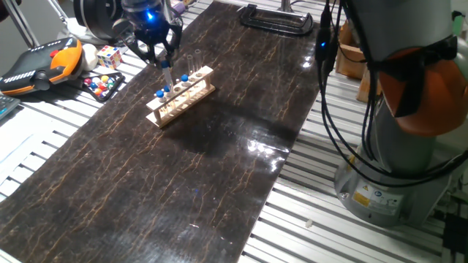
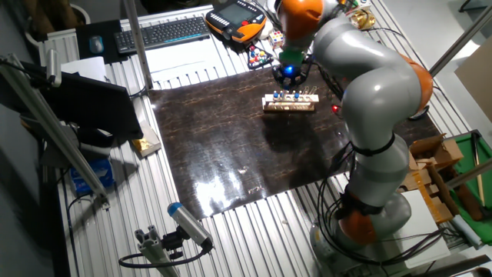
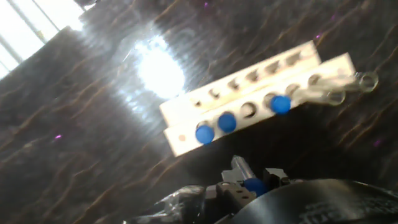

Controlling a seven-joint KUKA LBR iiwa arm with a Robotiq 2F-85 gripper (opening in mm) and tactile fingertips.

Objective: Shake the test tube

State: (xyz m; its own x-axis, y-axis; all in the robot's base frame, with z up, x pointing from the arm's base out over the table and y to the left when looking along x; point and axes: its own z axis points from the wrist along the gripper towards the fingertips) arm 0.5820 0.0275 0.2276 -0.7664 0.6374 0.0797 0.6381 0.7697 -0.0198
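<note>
A light wooden rack [image 1: 181,96] stands on the dark mat [image 1: 190,168], with three blue-topped test tubes [image 3: 227,122] in it. My gripper [image 1: 162,58] hangs right over the rack's middle and is shut on one more test tube [image 1: 167,74], which points down at the rack. In the hand view its blue top [image 3: 254,185] shows close to the fingers. Whether its lower end is free of the rack I cannot tell. The gripper [image 2: 289,75] and rack [image 2: 290,104] also show in the other fixed view.
Two clear tubes without blue tops [image 1: 194,60] stand at the rack's far end. Left of the mat lie a Rubik's cube [image 1: 109,55], a tray of coloured balls [image 1: 102,84] and an orange teach pendant [image 1: 40,62]. A black clamp [image 1: 274,18] lies at the mat's far edge.
</note>
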